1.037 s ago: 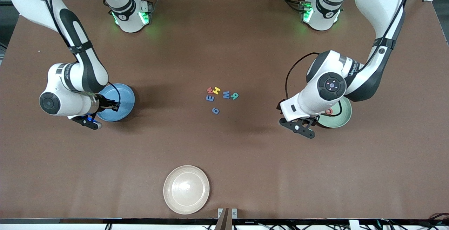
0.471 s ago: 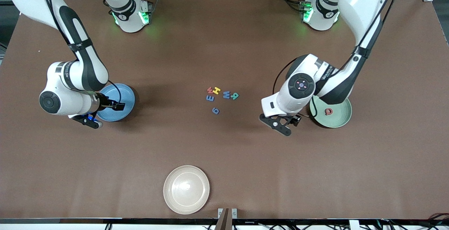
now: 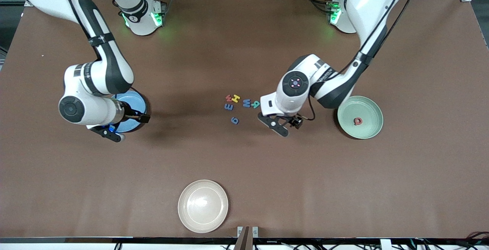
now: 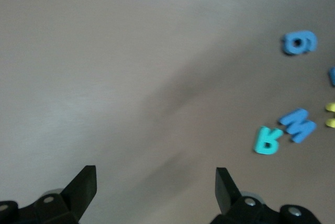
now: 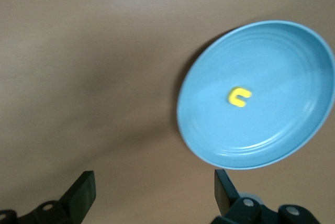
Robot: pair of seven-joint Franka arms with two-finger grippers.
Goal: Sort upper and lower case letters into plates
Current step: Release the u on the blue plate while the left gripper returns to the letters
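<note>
Brown table, both grippers spread and empty: left gripper beside the letters (right gripper by the blue plate).

Colours on our brown table

We see a blue plate holding one yellow letter, and a pale mint green plate holding one red letter. Ahead of our left arm's black jaws lie a teal letter and two blue letters; a cream-white plate sits plain. Our arms are white and black.
</note>
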